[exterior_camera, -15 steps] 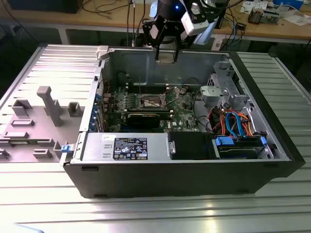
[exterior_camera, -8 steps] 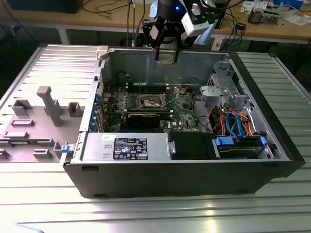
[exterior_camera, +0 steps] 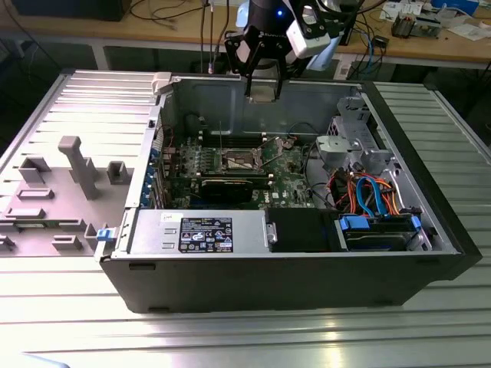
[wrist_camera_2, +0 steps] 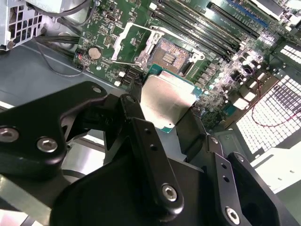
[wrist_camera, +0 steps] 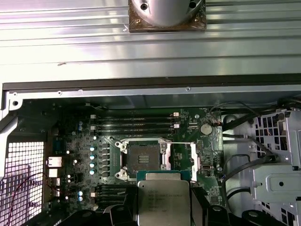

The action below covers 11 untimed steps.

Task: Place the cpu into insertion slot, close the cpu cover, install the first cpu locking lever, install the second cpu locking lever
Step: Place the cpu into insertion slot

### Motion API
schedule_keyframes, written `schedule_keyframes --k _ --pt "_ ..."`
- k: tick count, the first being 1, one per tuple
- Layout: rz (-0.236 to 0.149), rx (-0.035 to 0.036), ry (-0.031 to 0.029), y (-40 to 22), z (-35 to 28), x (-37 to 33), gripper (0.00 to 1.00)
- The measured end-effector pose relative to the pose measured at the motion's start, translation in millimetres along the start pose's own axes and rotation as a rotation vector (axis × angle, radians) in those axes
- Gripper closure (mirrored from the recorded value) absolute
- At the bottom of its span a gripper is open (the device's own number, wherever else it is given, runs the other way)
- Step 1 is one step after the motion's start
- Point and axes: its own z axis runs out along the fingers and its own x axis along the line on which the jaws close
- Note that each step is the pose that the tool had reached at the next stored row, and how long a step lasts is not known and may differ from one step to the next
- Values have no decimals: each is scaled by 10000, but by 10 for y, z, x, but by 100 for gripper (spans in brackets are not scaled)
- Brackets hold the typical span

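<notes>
The claw (wrist_camera: 163,213) is clamped on the cpu (wrist_camera: 162,195), fingers pressed to two opposite edges, holding it high above the insertion slot (wrist_camera: 142,156) (contact field bare). The cpu cover (wrist_camera: 195,157) lies swung open just beside the insertion slot.

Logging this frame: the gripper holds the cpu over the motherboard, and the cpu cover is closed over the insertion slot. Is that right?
Not quite: the cpu cover is open, swung aside from the insertion slot, whose contact field lies bare, as the second wrist view shows. The rest stands: the gripper holds the cpu over the motherboard.
</notes>
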Motion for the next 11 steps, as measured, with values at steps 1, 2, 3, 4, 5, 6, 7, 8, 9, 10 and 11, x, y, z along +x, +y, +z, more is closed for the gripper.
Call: schedule_keyframes --k 1,2,3,4,5,6,7,8,9,10,11 --pt "0 -2 -1 -6 0 0 46" --pt "3 -2 -1 -7 1 0 46" --pt "2 -1 -1 -9 0 0 46" --pt "1 -1 0 -9 0 0 46" --pt "1 -1 0 -10 0 0 46" --pt "2 -2 0 -10 0 0 46" --pt "9 -1 -1 -10 0 0 46" --pt "69 -1 -6 -10 0 0 46" --pt "145 -3 -12 -10 1 0 46" --pt "375 -6 -33 -11 3 0 46" --pt "543 -13 -50 -5 9 8 46"
